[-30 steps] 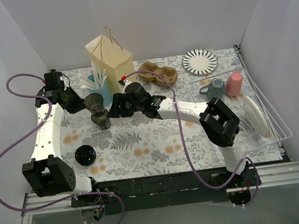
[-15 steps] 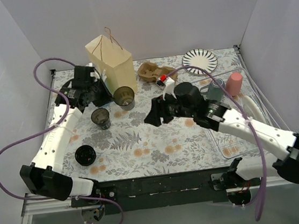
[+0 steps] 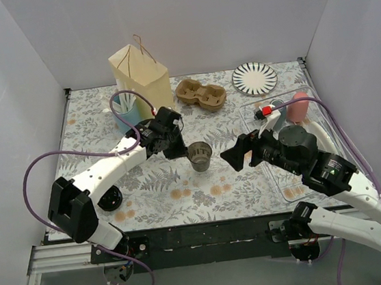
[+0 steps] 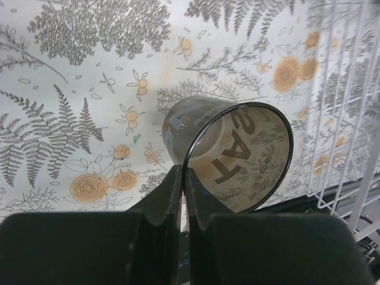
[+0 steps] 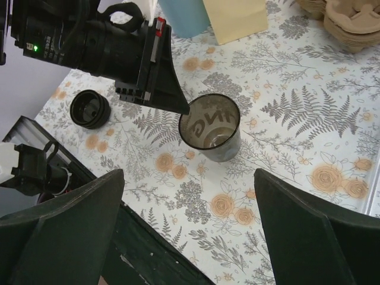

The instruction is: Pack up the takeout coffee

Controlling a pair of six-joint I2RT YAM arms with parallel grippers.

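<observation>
While my left gripper (image 4: 182, 178) pinches the near rim of the takeout coffee (image 4: 231, 154) between almost-shut fingers, it stands upright just ahead of my right gripper (image 5: 189, 175), spread wide and holding nothing.

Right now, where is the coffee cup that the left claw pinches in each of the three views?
Top external: coffee cup near the middle, just right of the left claw.
Left wrist: coffee cup right of centre, mouth toward the camera.
Right wrist: coffee cup at centre, upright.
Shared landmark: the left claw pinching its rim, in all three.
</observation>
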